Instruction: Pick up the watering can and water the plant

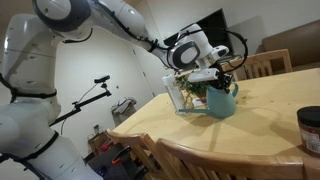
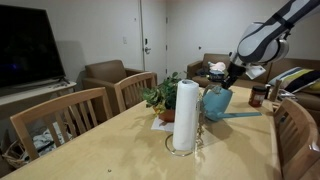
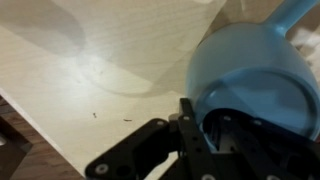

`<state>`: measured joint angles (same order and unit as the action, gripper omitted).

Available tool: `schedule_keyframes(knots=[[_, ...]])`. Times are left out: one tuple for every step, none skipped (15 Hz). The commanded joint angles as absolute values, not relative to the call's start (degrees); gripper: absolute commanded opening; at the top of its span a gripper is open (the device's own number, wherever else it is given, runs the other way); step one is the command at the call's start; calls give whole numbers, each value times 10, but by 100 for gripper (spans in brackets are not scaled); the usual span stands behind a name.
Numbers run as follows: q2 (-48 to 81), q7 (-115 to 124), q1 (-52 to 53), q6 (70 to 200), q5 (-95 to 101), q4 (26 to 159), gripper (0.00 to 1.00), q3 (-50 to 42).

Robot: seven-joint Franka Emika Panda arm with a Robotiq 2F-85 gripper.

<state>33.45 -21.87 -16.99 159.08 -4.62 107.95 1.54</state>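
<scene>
The teal-blue watering can [image 1: 223,102] is at the table's middle, right beside the plant [image 1: 192,90]. My gripper [image 1: 212,74] comes down onto its top and is shut on it. In an exterior view the watering can [image 2: 217,103] shows behind a paper towel roll, with the gripper [image 2: 231,74] above it and the leafy plant [image 2: 159,97] in its orange pot [image 2: 163,116] to the left. In the wrist view the can's blue body [image 3: 250,65] fills the right side, with the dark fingers [image 3: 190,128] clamped against its rim. I cannot tell whether the can touches the table.
A white paper towel roll [image 2: 185,115] stands on the wooden table [image 2: 120,150]. A dark jar with a black lid [image 1: 311,129] sits near the table's edge. Wooden chairs [image 2: 60,120] line the table sides. A television [image 2: 30,45] stands against the wall.
</scene>
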Motion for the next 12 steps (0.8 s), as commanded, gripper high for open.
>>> schedule_keyframes(knots=[[288, -84, -74, 1638, 49, 1154, 4, -108], [280, -34, -36, 1632, 89, 1164, 4, -155], [277, 13, 3, 1619, 125, 1171, 4, -202], [279, 61, 47, 1598, 161, 1169, 4, -251], [286, 108, 89, 1585, 195, 1169, 4, -297], [303, 50, 11, 1606, 167, 1148, 17, -220], [302, 85, 41, 1600, 191, 1153, 17, -253], [301, 100, 57, 1598, 199, 1155, 17, -268], [301, 106, 64, 1597, 200, 1157, 17, -272], [301, 106, 65, 1597, 200, 1157, 17, -272], [301, 106, 65, 1597, 200, 1157, 17, -272], [301, 106, 64, 1597, 200, 1158, 17, -273]])
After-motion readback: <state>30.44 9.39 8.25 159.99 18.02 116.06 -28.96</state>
